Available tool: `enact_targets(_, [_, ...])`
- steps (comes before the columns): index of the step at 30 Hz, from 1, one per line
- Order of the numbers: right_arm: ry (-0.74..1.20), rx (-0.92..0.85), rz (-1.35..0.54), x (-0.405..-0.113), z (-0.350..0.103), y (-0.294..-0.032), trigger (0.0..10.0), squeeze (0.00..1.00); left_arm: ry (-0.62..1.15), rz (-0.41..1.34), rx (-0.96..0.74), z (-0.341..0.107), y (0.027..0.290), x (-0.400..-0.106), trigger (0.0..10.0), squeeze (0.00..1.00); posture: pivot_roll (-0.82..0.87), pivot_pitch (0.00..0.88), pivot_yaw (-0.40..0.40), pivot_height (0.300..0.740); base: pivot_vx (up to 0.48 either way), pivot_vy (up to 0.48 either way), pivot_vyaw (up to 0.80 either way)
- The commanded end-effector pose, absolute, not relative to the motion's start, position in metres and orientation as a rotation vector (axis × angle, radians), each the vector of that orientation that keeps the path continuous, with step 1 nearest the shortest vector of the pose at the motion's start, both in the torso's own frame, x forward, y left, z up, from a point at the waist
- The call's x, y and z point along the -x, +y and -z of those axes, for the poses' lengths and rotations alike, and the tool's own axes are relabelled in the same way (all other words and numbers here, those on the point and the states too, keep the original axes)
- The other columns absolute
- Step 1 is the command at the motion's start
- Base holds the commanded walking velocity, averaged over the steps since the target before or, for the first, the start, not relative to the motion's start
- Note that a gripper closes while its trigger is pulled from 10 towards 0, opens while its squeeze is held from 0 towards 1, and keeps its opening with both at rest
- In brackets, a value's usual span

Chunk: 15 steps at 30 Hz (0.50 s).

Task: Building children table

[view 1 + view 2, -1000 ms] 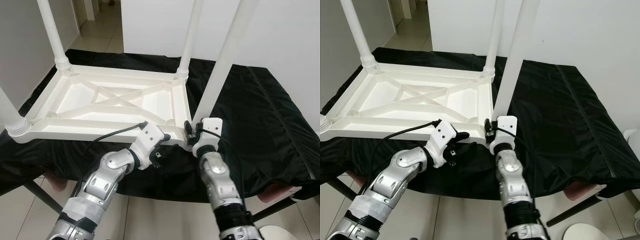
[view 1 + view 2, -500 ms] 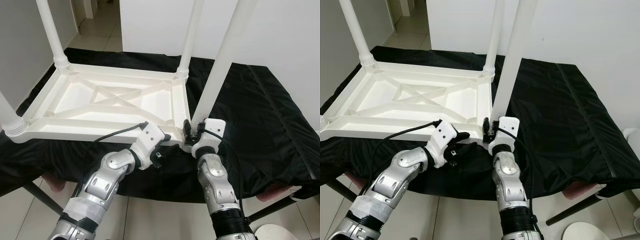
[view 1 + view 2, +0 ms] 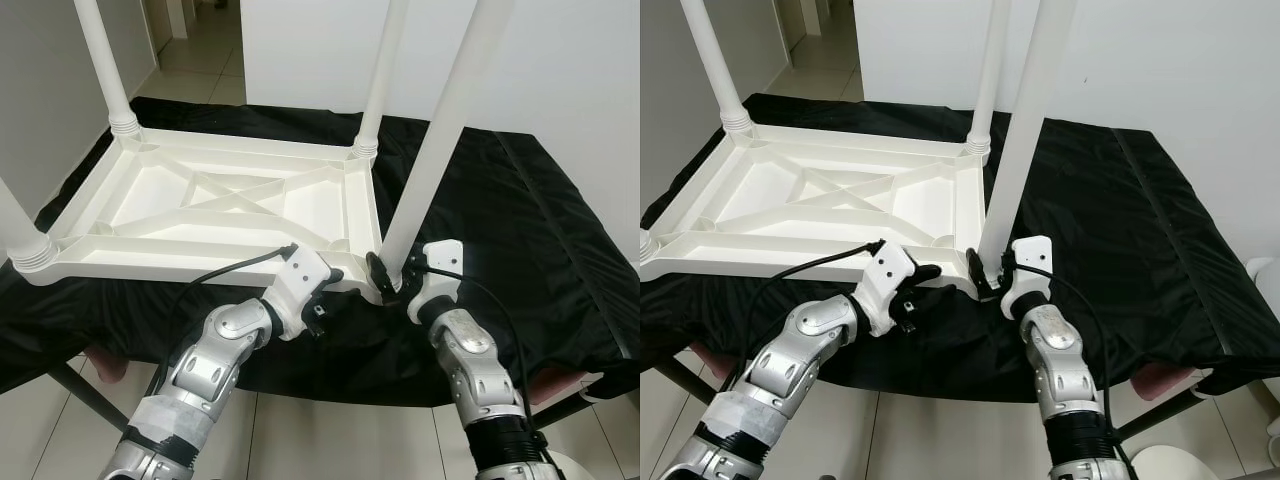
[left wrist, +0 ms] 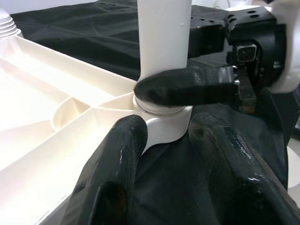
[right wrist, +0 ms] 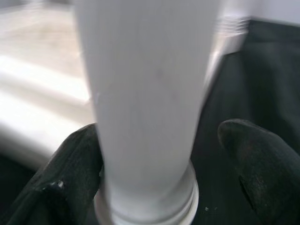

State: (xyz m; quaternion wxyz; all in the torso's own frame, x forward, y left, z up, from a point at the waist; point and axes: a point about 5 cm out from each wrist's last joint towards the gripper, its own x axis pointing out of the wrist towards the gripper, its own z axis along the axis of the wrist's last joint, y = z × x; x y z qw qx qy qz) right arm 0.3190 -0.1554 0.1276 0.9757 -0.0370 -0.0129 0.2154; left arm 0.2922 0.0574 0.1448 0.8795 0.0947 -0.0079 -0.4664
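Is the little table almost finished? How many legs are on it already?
Nearly. The white table top lies upside down on the black cloth, and three legs already stand in its corners, such as the far one. The fourth leg is being fitted now: the right hand is around its base, one finger apart from it, and the left hand straddles that corner. Then the table needs flipping.

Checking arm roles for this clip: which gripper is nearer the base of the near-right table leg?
Right. The right gripper straddles the table leg at its base, one finger touching. The left gripper sits at the tabletop corner just below that socket.
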Motion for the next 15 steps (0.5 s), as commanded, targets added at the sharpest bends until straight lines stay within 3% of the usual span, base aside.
enact_targets(1, [-0.026, 0.113, -0.507, -0.323, -0.127, -0.152, 10.0, 0.00, -0.005, 0.971, -0.197, -0.143, 0.057, -0.293, 10.0, 0.00, 0.02, 0.022, -0.059, 0.740, 0.000, 0.000, 0.00])
enact_targets(10, [0.009, 0.178, -0.641, -0.339, -0.131, -0.151, 9.9, 0.00, -0.006, 0.974, -0.204, -0.144, 0.057, -0.294, 10.0, 0.00, 0.03, 0.016, -0.056, 0.740, 0.000, 0.000, 0.00])
enact_targets(11, [0.017, 0.195, -0.663, -0.342, -0.132, -0.151, 4.7, 0.00, -0.008, 0.973, -0.205, -0.144, 0.058, -0.295, 10.0, 0.00, 0.03, 0.015, -0.058, 0.740, 0.000, 0.000, 0.00])
enact_targets(13, [0.017, 0.195, -0.663, -0.342, -0.132, -0.151, 4.7, 0.00, -0.008, 0.973, -0.205, -0.144, 0.058, -0.295, 10.0, 0.00, 0.03, 0.015, -0.058, 0.740, 0.000, 0.000, 0.00])
enact_targets(14, [0.025, 0.211, -0.689, -0.346, -0.132, -0.152, 0.0, 0.00, -0.010, 0.969, -0.206, -0.145, 0.058, -0.295, 10.0, 0.00, 0.04, 0.014, -0.061, 0.740, 0.000, 0.000, 0.00])
enact_targets(15, [0.025, 0.211, -0.689, -0.346, -0.132, -0.152, 0.0, 0.00, -0.010, 0.969, -0.206, -0.145, 0.058, -0.295, 10.0, 0.00, 0.04, 0.014, -0.061, 0.740, 0.000, 0.000, 0.00])
